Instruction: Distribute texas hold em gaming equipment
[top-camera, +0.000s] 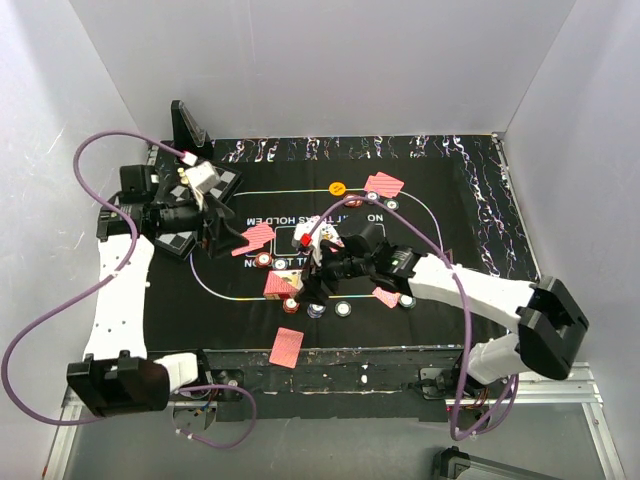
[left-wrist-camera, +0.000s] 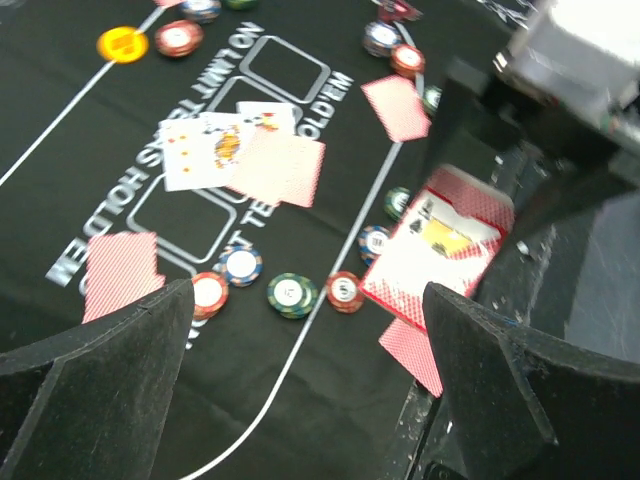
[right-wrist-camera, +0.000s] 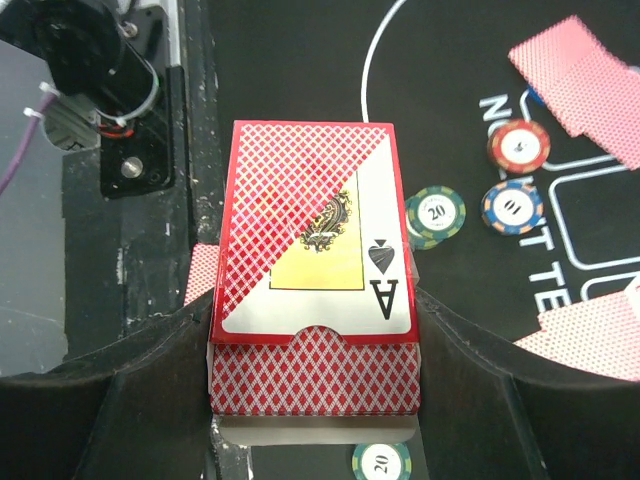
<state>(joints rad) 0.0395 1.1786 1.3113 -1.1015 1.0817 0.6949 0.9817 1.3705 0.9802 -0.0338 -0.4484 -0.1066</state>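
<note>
Nearest lay one face-down card (top-camera: 286, 346) at the mat's (top-camera: 460, 200) near edge, then a row of poker chips (left-wrist-camera: 292, 294) and the right hand (right-wrist-camera: 315, 330) clasping the card box (right-wrist-camera: 310, 200). Mid-mat: board cards (left-wrist-camera: 225, 145), left hand (left-wrist-camera: 308, 290) wide and empty. Farthest: paired cards (top-camera: 385, 184), yellow disc (top-camera: 338, 188); distribution judged mostly done.

card box (right-wrist-camera: 312, 290): A, spade sign | green chip (right-wrist-camera: 436, 213): 20 | mat (left-wrist-camera: 340, 200): HOLDEM

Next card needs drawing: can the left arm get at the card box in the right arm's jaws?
Probably yes: the left gripper has open jaws, and the card box faces it with nothing standing between.
</note>
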